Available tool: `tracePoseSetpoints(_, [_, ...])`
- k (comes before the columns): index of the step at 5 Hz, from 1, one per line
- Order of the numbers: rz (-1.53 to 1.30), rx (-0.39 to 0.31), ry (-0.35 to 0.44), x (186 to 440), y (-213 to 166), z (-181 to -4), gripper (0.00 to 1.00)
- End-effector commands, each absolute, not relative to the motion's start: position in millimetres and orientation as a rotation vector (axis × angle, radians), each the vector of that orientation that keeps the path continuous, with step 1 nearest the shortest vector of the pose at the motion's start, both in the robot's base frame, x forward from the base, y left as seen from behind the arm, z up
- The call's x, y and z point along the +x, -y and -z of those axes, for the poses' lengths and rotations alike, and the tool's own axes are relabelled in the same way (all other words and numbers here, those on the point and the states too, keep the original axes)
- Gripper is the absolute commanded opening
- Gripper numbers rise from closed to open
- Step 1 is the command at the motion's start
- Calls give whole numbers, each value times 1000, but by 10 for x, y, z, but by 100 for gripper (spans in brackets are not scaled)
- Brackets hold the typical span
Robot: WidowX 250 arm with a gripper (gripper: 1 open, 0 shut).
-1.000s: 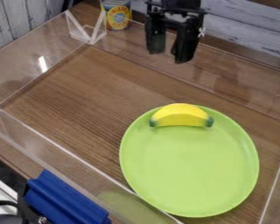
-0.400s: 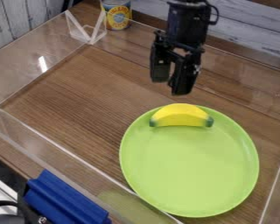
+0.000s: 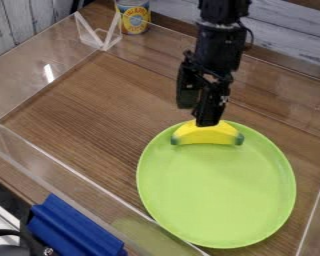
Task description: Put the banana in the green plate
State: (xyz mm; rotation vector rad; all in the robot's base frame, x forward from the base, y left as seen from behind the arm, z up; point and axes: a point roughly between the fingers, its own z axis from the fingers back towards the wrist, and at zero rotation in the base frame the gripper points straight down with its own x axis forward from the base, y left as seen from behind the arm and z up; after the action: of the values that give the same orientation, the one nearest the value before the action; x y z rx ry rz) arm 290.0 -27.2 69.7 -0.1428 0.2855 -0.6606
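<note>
Banana [image 3: 207, 133]: small, curved, glossy yellow, with dark ends. It lies inside the green plate, at the plate's far edge against the rim, its arch upward and both ends pointing toward the near side. Its top is partly covered by the gripper in front of it.

Green plate [image 3: 216, 195]: large, round, lime green, with a shallow raised rim. It sits on the wooden table in the near right part of the scene. Apart from the banana, its surface is bare.

Gripper [image 3: 200, 101]: black, two-fingered, on a dark arm that comes down from the far side. It points steeply downward and hangs directly over the banana, fingertips just above the fruit or at its top; contact cannot be told. The fingers stand wide apart and hold nothing.

Table [image 3: 96, 110]: brown wood grain, enclosed by clear plastic walls [image 3: 29, 60] on the left and far sides.

Can [image 3: 132, 16]: yellow-labelled, standing at the far left, well apart from the plate, beyond the clear wall.

Blue object [image 3: 69, 232]: ridged and dark blue, at the near left corner, outside the clear wall; its kind cannot be told.
</note>
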Motion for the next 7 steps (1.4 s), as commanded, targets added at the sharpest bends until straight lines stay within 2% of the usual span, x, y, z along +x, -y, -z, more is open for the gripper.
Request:
tracePoseSetpoints(1, [748, -107, -217, 2929, 312, -767, 100])
tracePoseSetpoints(6, [835, -77, -161, 2971, 382, -281, 100])
tracePoseSetpoints(7, [842, -78, -148, 2977, 377, -233, 0])
